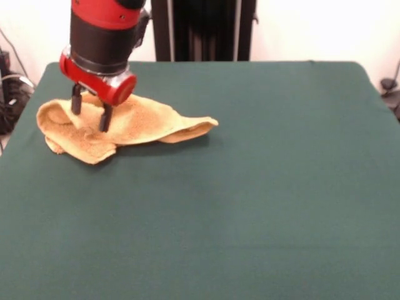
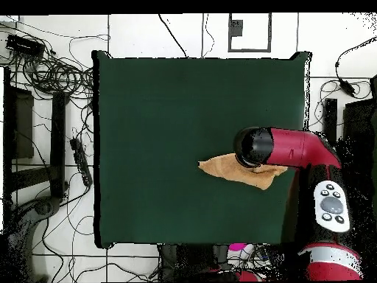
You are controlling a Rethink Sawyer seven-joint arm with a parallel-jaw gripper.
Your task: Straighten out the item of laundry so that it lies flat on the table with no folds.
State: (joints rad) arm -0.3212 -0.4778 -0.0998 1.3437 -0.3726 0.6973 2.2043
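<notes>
The orange-tan towel (image 1: 134,122) lies crumpled at the table's far left in the front view, with folds and a flap curling out to the right. The dark green table (image 1: 250,187) is much bigger than the towel. My gripper (image 1: 90,110) hangs from the red and black arm over the towel's left half. Its two black fingers (image 1: 105,117) are spread apart and their tips are above the cloth. In the overhead view the towel (image 2: 221,168) sticks out to the left from under the arm's head (image 2: 254,147), which hides the gripper, near the right edge of the table (image 2: 162,110).
The black pedestal (image 1: 203,28) stands behind the table's far edge. Cables (image 2: 51,74) and black gear lie on the floor beside the table in the overhead view. More cables (image 1: 9,94) show at the left edge of the front view.
</notes>
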